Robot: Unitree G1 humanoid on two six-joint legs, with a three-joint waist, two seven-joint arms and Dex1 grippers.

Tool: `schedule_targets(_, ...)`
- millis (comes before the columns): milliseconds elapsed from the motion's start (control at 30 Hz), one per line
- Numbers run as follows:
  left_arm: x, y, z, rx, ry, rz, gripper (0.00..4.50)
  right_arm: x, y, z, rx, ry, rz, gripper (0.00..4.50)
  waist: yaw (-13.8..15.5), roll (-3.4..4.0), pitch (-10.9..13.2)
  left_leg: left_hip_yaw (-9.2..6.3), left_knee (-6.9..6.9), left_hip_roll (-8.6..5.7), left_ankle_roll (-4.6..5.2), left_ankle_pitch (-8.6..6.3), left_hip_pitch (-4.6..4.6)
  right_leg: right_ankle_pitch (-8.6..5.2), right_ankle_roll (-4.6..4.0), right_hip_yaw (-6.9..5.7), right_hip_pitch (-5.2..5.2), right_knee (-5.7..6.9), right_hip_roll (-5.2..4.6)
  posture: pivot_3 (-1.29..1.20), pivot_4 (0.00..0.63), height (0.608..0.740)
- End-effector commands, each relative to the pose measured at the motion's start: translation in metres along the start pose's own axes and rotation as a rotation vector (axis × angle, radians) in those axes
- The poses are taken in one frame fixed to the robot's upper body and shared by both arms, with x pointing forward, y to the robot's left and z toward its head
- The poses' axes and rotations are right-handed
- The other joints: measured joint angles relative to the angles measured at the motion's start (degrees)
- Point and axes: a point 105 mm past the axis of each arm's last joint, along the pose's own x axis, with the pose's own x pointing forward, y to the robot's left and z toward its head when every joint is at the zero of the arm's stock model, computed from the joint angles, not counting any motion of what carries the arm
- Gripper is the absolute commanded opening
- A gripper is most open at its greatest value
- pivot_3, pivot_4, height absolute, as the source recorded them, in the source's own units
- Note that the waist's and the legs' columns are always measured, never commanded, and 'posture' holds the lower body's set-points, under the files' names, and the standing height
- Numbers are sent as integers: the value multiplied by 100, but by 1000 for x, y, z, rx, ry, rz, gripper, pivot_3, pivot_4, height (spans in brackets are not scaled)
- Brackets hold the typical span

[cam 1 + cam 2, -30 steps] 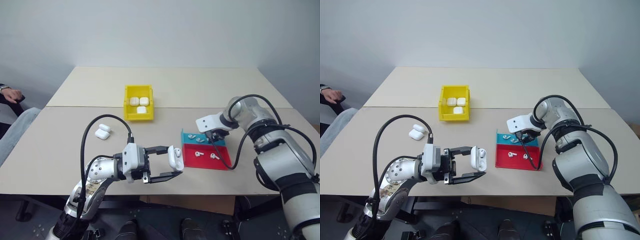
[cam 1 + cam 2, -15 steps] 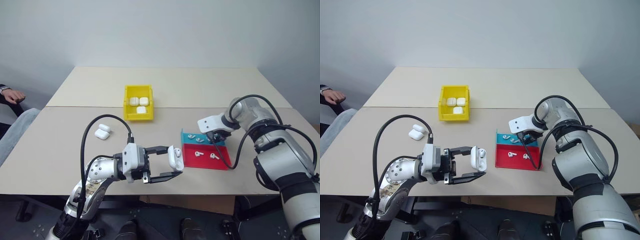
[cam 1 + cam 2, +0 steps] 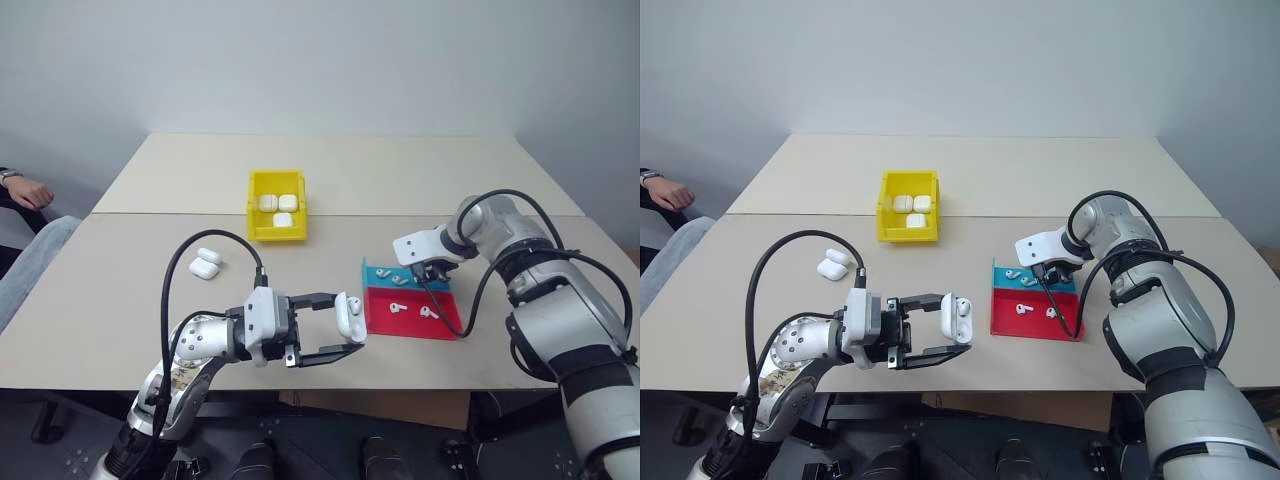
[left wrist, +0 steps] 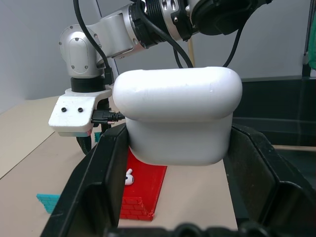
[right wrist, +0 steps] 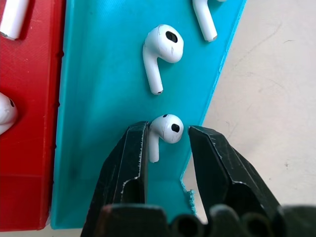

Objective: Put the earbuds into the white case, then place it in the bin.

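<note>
My left gripper (image 3: 345, 325) is shut on a white case (image 3: 350, 316) with its lid flipped open, held level above the near edge of the table; that case fills the middle of the left wrist view (image 4: 177, 118). My right gripper (image 5: 169, 129) points down into the blue tray (image 5: 98, 123). Its fingers stand open on either side of one earbud (image 5: 168, 126) near the tray's edge, with a thin gap still showing. Another earbud (image 5: 160, 49) lies just beyond it. The yellow bin (image 3: 262, 232) sits at the back with three closed cases (image 3: 284, 203) inside.
The red tray (image 3: 445, 325) beside the blue tray holds two more earbuds (image 3: 394, 308). Two spare cases (image 3: 206, 262) lie on the table to the left. A person's hand (image 3: 25, 190) rests at the far left edge.
</note>
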Motion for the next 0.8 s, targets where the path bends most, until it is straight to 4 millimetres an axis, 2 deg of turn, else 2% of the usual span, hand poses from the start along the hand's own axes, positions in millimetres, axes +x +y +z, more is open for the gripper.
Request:
schedule_targets(33, 1, -2, 10, 37, -26, -14, 2751, -9, -8, 2, -5, -14, -38, 1607, -1, 0, 0, 0, 0, 0, 0, 0, 0, 0, 0, 0, 0, 0, 0, 0, 150, 740)
schedule_targets(267, 1, -2, 10, 40, -25, -12, 2751, -7, -5, 2, -16, -14, -24, 1607, -1, 0, 0, 0, 0, 0, 0, 0, 0, 0, 0, 0, 0, 0, 0, 0, 150, 740)
schedule_targets(333, 1, -2, 10, 39, -25, -12, 2751, -6, -4, 2, -20, -14, -20, 1228, -1, 0, 0, 0, 0, 0, 1, 0, 0, 0, 0, 0, 0, 1, 0, 0, 150, 740)
schedule_targets(700, 1, -2, 10, 40, -27, -14, 2751, -7, -6, 1, -7, -16, -33, 1228, 0, 0, 0, 0, 0, 0, 1, 1, 2, 0, 0, 0, 2, 1, 0, 0, 150, 740)
schedule_targets(800, 1, -1, 11, 44, -32, -11, 2751, -13, -11, 2, -7, -24, -68, 1228, -1, 0, 0, 0, 0, 0, 1, 1, 2, 0, 0, 0, 1, 1, 0, 0, 150, 740)
